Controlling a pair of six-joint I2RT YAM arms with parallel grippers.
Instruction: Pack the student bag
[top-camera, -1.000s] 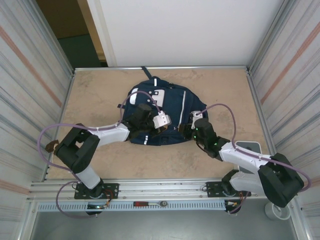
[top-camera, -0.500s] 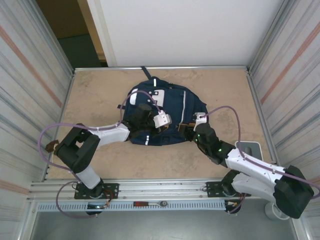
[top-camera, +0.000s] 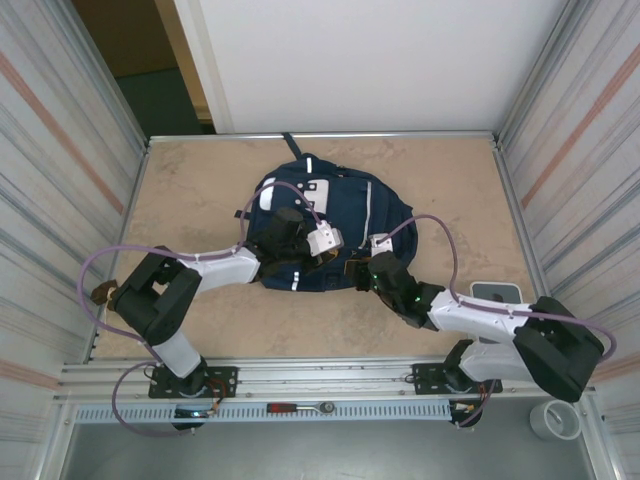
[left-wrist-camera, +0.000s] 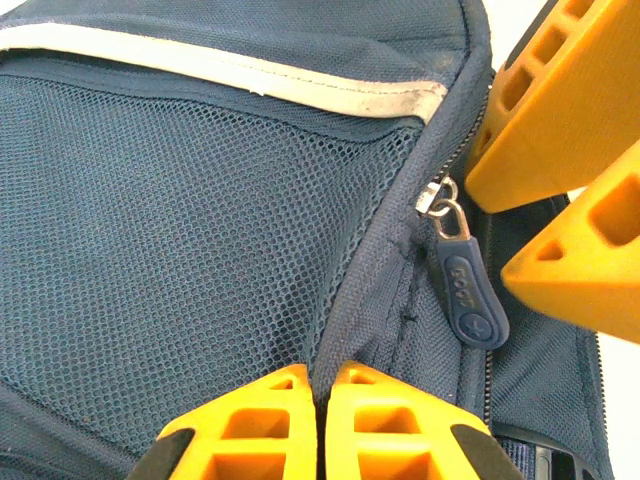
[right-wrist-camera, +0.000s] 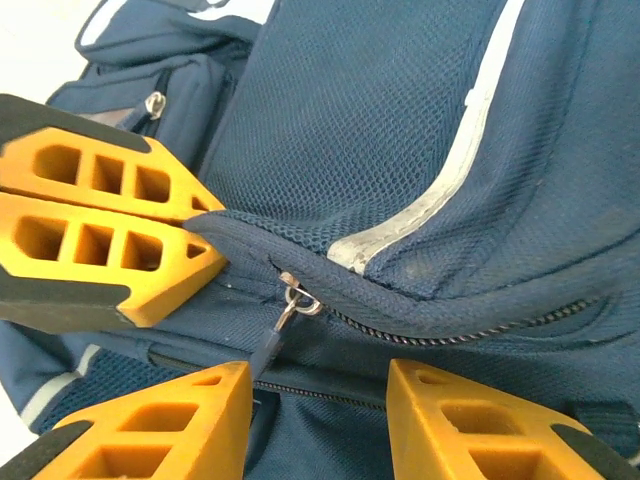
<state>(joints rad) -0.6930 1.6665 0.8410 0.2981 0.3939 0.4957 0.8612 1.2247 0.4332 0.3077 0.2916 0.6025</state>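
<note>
I see the whole surface (top-camera: 200, 180) from above and behind. Wrist cameras (very near) share one zip pull (left-wrist-camera: 468, 290) on the student bag (right-wrist-camera: 400, 100).

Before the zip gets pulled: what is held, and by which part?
Left gripper pinches the student bag by the fabric fold beside the zipper pull; right gripper open, holding nothing.

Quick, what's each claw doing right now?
Left claw: closed, pinching navy-blue fabric backpack seam.
Right claw: open, near dark-blue zipper pull.

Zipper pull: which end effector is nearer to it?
Right. The right end effector is open, with the zipper pull at its fingertips; the left end effector pinches the student bag fabric beside it.
</note>
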